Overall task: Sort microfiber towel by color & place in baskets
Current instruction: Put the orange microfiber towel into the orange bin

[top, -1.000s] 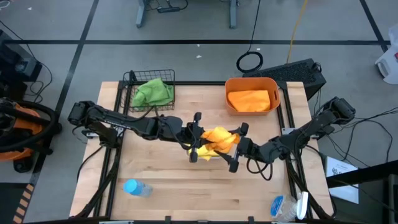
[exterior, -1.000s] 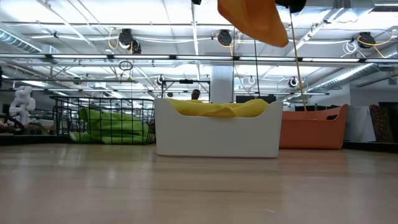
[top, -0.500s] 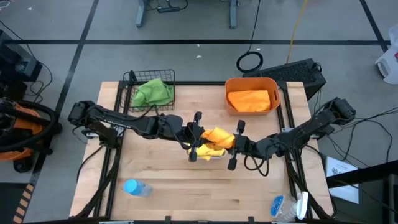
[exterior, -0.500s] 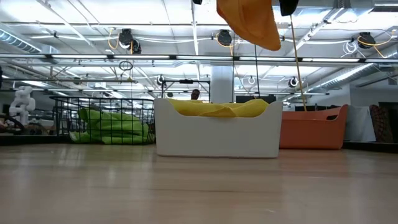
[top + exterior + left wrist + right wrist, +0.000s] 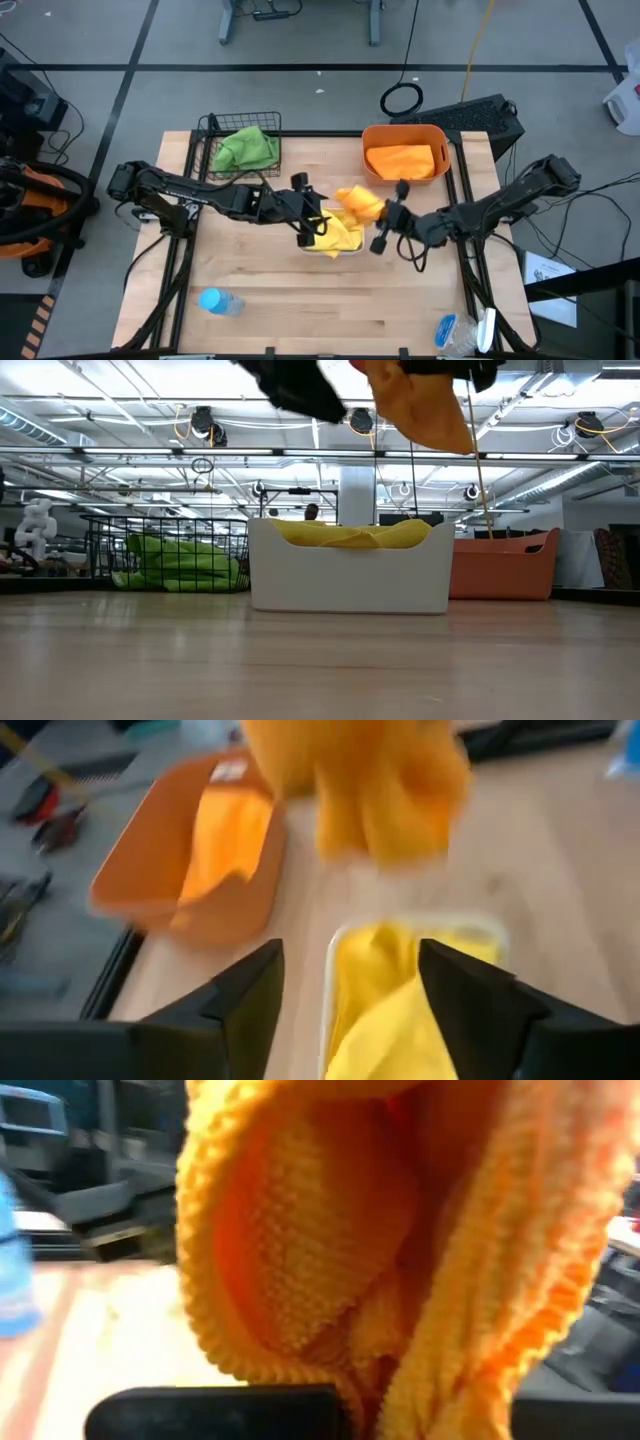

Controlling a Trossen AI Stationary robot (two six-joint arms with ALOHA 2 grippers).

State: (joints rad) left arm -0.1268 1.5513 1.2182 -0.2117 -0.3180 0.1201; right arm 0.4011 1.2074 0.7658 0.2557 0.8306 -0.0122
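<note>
Pale wood makes up the tabletop [image 5: 260, 310], which stands on a grey floor crossed by dark tape lines; the low view shows a bright ceiling of pipes and lamps behind. At the near left edge lies a blue plastic bottle [image 5: 219, 301]. At the far left, the black wire basket [image 5: 214, 129] holds a green towel [image 5: 246, 148]. The left gripper [image 5: 308, 216], fingers apart and holding nothing, hovers over the left end of the white tray [image 5: 350, 577] at mid-table, where yellow towels [image 5: 338, 235] lie heaped. Just right of it, the right gripper [image 5: 387, 216] is clamped on an orange towel [image 5: 360, 202], lifted clear above the tray; in the low view the cloth hangs down, long axis slanting down toward the right. The orange tub [image 5: 374, 134] at the far right holds another orange cloth [image 5: 402, 160].
</note>
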